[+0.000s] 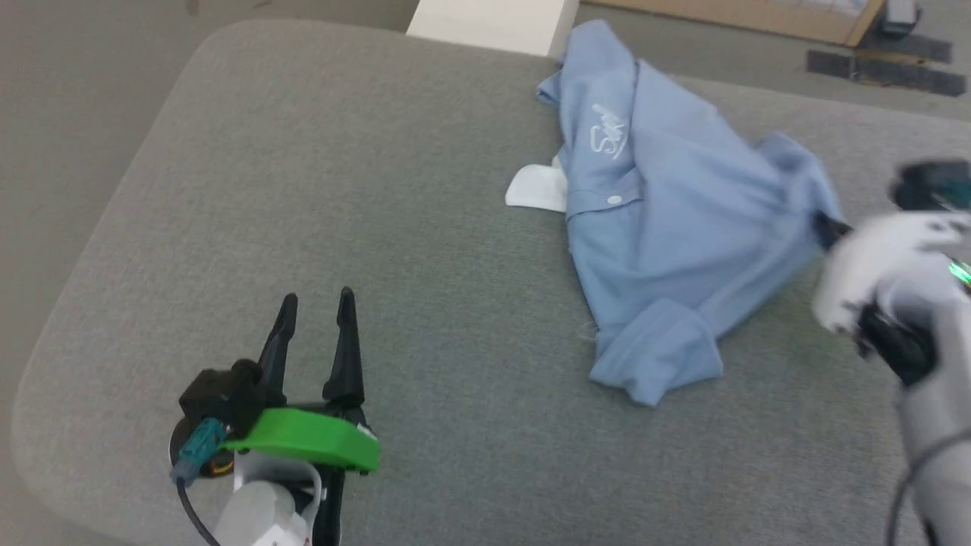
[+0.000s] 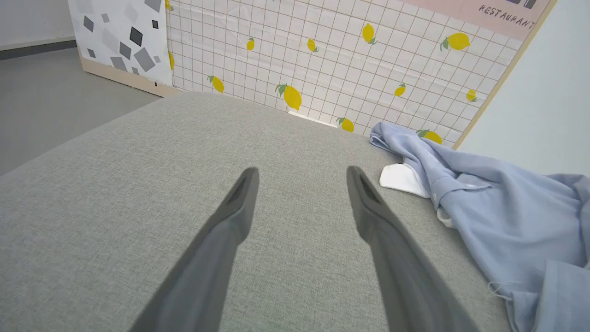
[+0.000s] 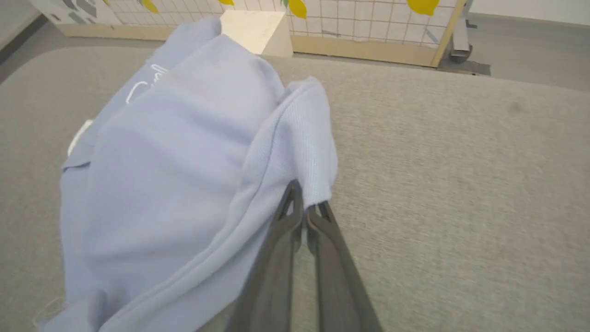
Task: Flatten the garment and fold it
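Here the right pincer (image 3: 304,203) pinches the garment (image 1: 667,220) (left pincer (image 1: 317,297) spread).

One garment (image 1: 667,227) (single white button (image 1: 614,200) showing), one left gripper (image 1: 315,302), one right gripper (image 3: 304,210).

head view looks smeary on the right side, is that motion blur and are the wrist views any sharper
Head view: yes, the right tool and its pale forearm are smeared by motion blur, while the left tool is crisp. Right wrist view: the garment and grey cushion look fairly clear. Left wrist view: sharpest, the cushion weave is readable.
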Available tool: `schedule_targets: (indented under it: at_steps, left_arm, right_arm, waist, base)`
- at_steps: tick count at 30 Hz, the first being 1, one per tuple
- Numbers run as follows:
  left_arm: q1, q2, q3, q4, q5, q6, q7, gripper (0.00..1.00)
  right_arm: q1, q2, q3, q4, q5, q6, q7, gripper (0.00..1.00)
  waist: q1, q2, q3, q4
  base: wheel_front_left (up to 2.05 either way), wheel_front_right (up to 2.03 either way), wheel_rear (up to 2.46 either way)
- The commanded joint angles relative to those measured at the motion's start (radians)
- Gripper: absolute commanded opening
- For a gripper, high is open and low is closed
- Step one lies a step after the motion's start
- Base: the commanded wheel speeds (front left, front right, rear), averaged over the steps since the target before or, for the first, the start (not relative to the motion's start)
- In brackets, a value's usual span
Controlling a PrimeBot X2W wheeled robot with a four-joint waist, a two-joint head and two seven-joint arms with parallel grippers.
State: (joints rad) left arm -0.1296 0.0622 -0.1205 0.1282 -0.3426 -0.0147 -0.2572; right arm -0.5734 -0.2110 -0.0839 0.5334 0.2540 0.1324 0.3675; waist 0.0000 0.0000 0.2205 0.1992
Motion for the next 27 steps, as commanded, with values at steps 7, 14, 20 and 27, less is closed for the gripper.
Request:
schedule_targets:
  at_steps: [7, 14, 20, 27]
  left_arm:
    - [0.046, -0.007, 0.009, 0.015, 0.011, -0.013, -0.004, 1.0]
    - [0.078, -0.008, 0.013, 0.026, 0.008, -0.012, -0.005, 1.0]
    - [0.085, -0.007, 0.014, 0.031, 0.006, -0.01, -0.005, 1.0]
    - [0.081, -0.005, 0.018, 0.032, -0.01, -0.008, -0.003, 1.0]
  right_arm:
    - [0.285, -0.114, -0.279, -0.085, -0.06, -0.002, 0.095, 0.0]
    - [0.366, -0.01, -0.409, -0.207, -0.077, -0.002, 0.071, 1.0]
    - [0.413, 0.098, -0.38, -0.407, -0.052, -0.002, -0.071, 1.0]
    - [0.528, 0.153, -0.145, -0.509, -0.048, -0.002, -0.002, 1.0]
  waist:
    - [0.0, 0.0, -0.141, -0.122]
    - [0.0, 0.0, -0.149, -0.132]
    - [0.0, 0.0, -0.158, -0.138]
    - [0.0, 0.0, -0.144, -0.185]
  base:
    - [0.0, 0.0, 0.0]
    - [0.0, 0.0, 0.0]
    - [0.0, 0.0, 0.0]
    - [0.0, 0.0, 0.0]
